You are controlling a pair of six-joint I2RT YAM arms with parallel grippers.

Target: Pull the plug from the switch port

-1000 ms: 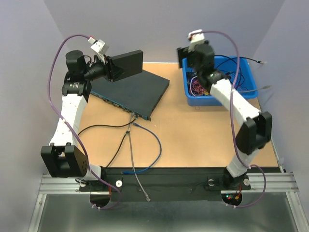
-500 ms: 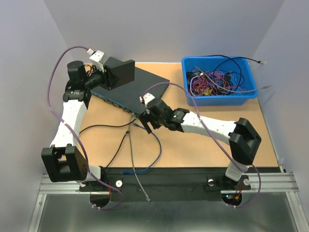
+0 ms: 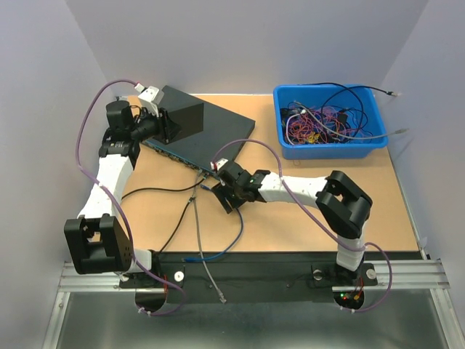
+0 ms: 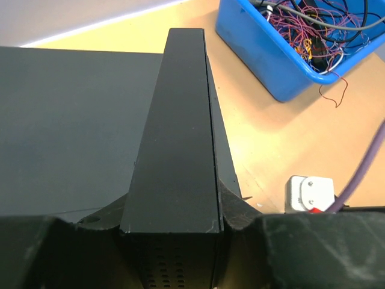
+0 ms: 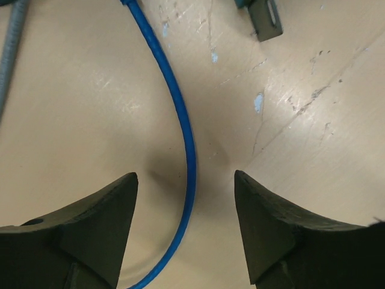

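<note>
Moved: right gripper (image 3: 229, 192) has dropped over the blue cable (image 5: 180, 120), jaws apart.
Plug (image 3: 206, 187): we read it just left, at the switch (image 3: 211, 127).
Left gripper (image 4: 174, 220): clamps a separate black box above the switch.

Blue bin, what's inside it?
A tangle of red, purple and black wires lies in the bin; some of its floor shows around them.

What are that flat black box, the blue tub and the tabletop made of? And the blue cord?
Switch: probably painted sheet metal, matte black, with crisp folded edges and small vent holes.
Bin: glossy blue moulded plastic, judging by its rounded rim.
Table: likely wood or fibreboard, tan, scuffed and chipped.
Cable: smooth blue plastic or rubber jacket that curves freely.
</note>
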